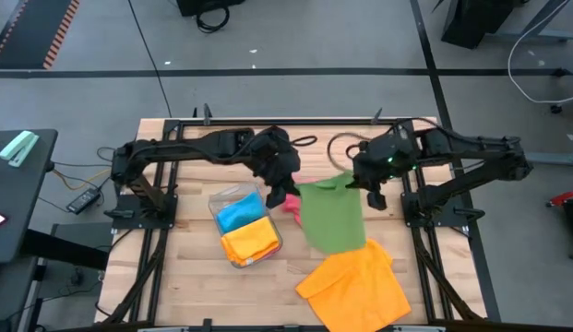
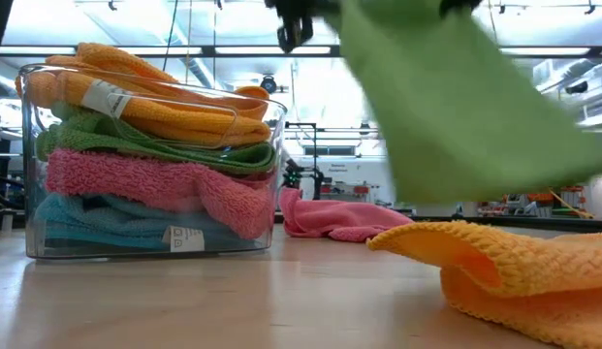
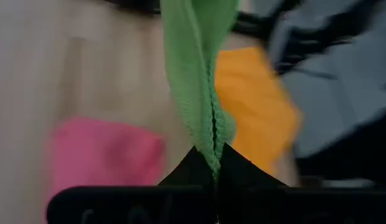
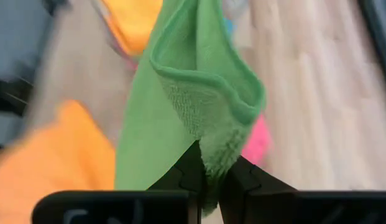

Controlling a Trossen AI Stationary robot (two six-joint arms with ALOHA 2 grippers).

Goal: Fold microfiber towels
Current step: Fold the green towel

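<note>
Together, left gripper (image 1: 291, 189) and right gripper (image 1: 367, 191) (both clamped) hold up the green towel (image 1: 333, 217).

We see bare desk (image 1: 189, 277) front-left, free to pass. Tray (image 1: 223, 207) w/ stacked towels blocks centre-left; orange towel (image 1: 355, 281) covers front-right; hanging green towel (image 1: 332, 217) between.
</note>
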